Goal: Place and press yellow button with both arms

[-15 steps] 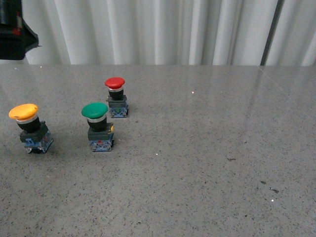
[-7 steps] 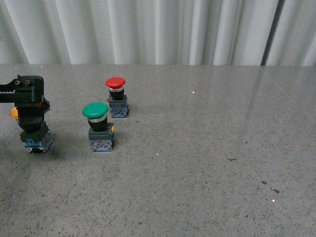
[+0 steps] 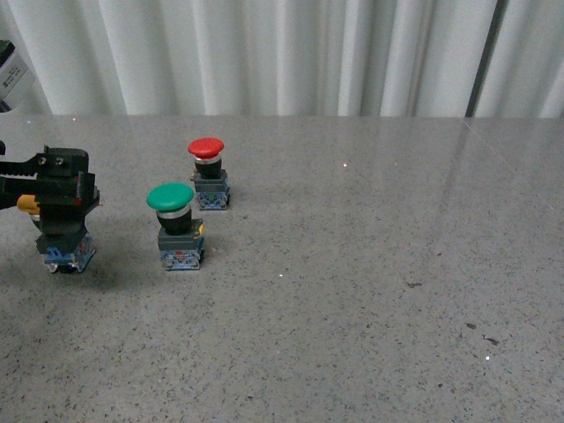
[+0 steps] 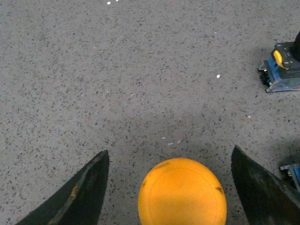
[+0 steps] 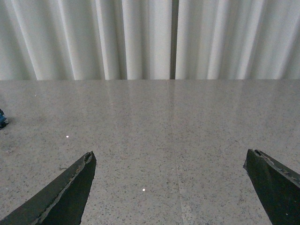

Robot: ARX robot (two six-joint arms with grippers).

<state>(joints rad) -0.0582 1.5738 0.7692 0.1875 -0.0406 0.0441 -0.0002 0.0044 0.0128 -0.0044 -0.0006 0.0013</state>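
The yellow button [image 3: 28, 204] stands at the table's far left; only a sliver of its cap and its blue-grey base show in the front view. My left gripper [image 3: 60, 189] hangs right over it, hiding most of the cap. In the left wrist view the round yellow cap [image 4: 182, 192] lies between the two black fingers [image 4: 82, 194], with a gap on each side, so the left gripper [image 4: 169, 151] is open and apart from it. My right gripper [image 5: 169, 153] is open over bare table and does not show in the front view.
A green-capped button [image 3: 172, 225] stands just right of the yellow one; its base [image 4: 283, 70] shows in the left wrist view. A red-capped button [image 3: 207, 172] stands behind it. White curtains [image 3: 282, 53] close off the back of the grey speckled table [image 3: 370, 291].
My left gripper came down from the upper left corner onto the yellow button's position, covering its cap, and over the last half second shifted slightly lower and rightward. The buttons have not moved.
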